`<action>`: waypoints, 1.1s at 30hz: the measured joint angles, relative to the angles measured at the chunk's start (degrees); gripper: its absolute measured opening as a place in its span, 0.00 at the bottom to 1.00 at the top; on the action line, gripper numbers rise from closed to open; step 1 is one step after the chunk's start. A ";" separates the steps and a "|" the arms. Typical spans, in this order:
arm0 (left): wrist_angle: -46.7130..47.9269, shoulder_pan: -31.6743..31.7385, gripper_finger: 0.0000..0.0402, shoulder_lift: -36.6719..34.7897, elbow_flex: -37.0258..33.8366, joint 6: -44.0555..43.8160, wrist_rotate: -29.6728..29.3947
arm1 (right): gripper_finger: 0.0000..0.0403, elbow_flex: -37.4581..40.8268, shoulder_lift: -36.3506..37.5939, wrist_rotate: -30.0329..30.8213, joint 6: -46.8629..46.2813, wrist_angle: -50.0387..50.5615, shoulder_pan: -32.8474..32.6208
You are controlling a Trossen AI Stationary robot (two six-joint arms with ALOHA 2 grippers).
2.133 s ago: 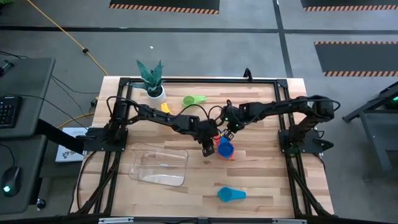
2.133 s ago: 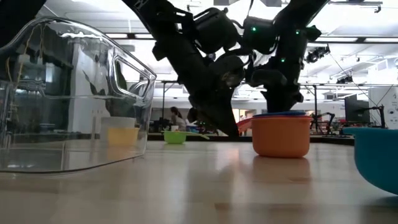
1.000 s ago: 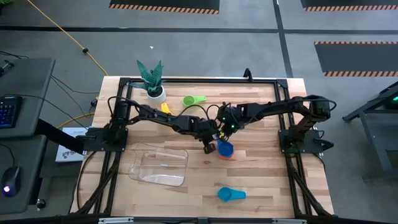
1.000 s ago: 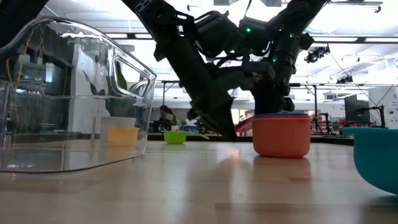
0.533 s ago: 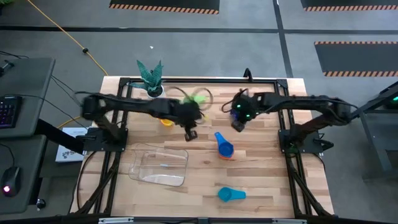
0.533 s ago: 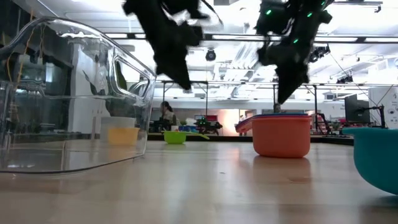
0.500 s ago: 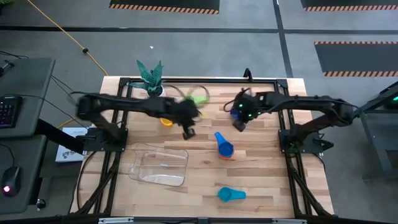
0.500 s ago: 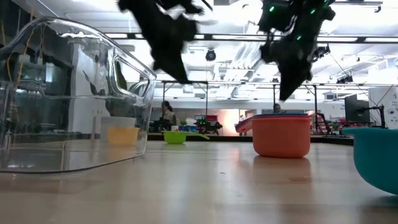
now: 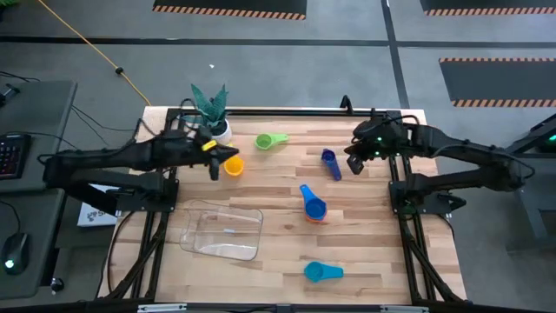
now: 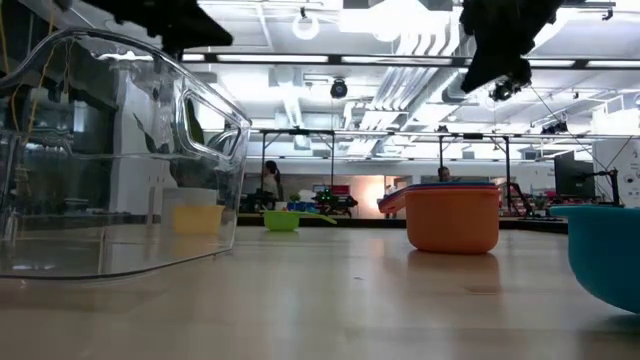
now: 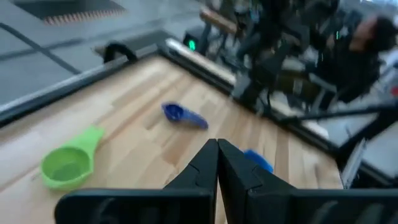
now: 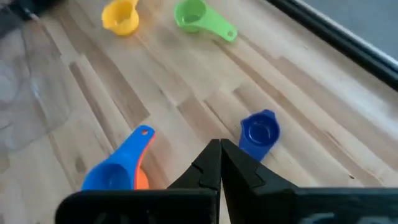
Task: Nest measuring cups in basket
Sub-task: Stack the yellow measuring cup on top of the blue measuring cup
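A blue measuring cup sits nested in an orange one point(image 9: 314, 208) at the table's middle, seen also in the low view point(image 10: 452, 218) and in the right wrist view point(image 12: 115, 172). Loose on the wood lie a dark blue cup point(image 9: 330, 163), a green cup point(image 9: 270, 140), a yellow cup point(image 9: 233, 165) and a light blue cup point(image 9: 321, 272). The clear basket point(image 9: 223, 231) stands at the near left. My left gripper point(image 9: 214, 171) is shut, raised beside the yellow cup. My right gripper point(image 9: 354, 164) is shut, raised to the right of the dark blue cup.
A white pot with a green plant point(image 9: 211, 113) stands at the far left corner, close to my left arm. The black frame rail point(image 9: 287, 110) runs along the far edge. Bare wood lies between the basket and the stack.
Both grippers have risen from beside the stack at the table's middle and drawn apart, staying shut. The left has swung toward the table's left edge and tipped up nearer level. The right has gone toward the far right. The dark blue cup shows where the right arm covered the table.
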State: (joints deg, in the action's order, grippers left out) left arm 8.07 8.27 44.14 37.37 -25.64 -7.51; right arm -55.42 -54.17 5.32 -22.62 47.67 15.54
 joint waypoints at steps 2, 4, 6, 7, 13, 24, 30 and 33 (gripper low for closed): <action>0.31 0.02 0.00 -2.28 -1.30 -0.74 -1.70 | 0.00 0.00 1.03 0.42 -0.71 -0.47 -0.01; 0.54 0.02 0.00 -2.99 -1.83 -1.20 -2.33 | 0.00 0.00 1.41 0.91 -1.23 -0.49 0.01; 1.46 0.02 0.00 -2.90 -1.93 -1.21 -2.79 | 0.00 0.00 1.37 0.94 -1.34 -0.52 0.01; 1.45 0.03 0.01 -2.42 -1.88 -0.97 -2.74 | 0.00 0.00 1.32 0.94 -1.36 -0.53 0.01; 16.95 2.12 0.15 4.83 5.30 7.80 -3.44 | 0.00 0.00 0.43 0.71 -1.71 -0.67 0.05; 44.07 12.35 0.52 25.01 13.54 30.69 1.46 | 0.00 0.00 0.43 0.72 -2.92 -2.07 0.05; 40.59 11.67 0.56 32.87 10.10 49.84 1.92 | 0.00 0.02 0.43 0.72 -3.05 -2.07 0.05; 37.27 10.63 0.56 35.85 10.02 54.75 1.40 | 0.00 0.02 0.43 0.72 -3.05 -2.07 0.05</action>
State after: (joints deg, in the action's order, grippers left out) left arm 45.34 18.90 80.00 47.40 29.11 -6.10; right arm -55.40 -53.74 6.04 -25.67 45.60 15.59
